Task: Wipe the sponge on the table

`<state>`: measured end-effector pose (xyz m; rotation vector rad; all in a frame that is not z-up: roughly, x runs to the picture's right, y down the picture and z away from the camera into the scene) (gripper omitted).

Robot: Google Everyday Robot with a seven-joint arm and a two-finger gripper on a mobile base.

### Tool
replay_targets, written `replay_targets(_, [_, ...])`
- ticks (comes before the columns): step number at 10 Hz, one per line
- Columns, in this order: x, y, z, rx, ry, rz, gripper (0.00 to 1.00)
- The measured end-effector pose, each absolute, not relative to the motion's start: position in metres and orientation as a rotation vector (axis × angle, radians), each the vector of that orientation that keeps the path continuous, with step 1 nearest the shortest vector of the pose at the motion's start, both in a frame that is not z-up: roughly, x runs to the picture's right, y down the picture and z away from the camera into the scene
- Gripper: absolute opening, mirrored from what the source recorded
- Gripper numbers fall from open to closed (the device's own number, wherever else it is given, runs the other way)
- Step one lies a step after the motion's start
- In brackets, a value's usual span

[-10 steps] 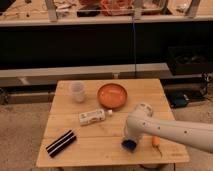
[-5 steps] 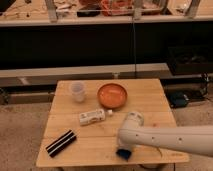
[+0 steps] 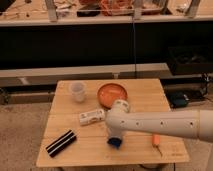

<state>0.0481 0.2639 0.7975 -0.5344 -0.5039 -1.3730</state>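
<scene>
The small dark blue sponge (image 3: pixel 115 143) lies on the light wooden table (image 3: pixel 150 95), near the front edge at the middle. My gripper (image 3: pixel 116 138) comes down right onto it from the white arm that reaches in from the right. The arm's bulky wrist covers the gripper's upper part, and only the sponge's lower edge shows beneath it.
An orange bowl (image 3: pixel 112 93) sits at the table's back middle, a white cup (image 3: pixel 78 91) to its left. A white bottle (image 3: pixel 91 117) lies on its side left of the arm. A black-and-white striped bar (image 3: pixel 61 143) is at the front left, an orange stick (image 3: pixel 156 139) at the front right.
The arm has swept leftward along the table's front, taking the sponge with it. The orange stick, earlier beside the gripper and then hidden by the arm, now shows to its right.
</scene>
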Motion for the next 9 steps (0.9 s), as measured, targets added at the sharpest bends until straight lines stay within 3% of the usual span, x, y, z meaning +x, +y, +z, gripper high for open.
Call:
replay_targets(4, [0.072, 0.233, 0.822, -0.534, -0.496, -1.309, 0.04])
replay_targets(9, [0.135, 0.266, 0.792, -0.561, -0.479, -1.221, 0.04])
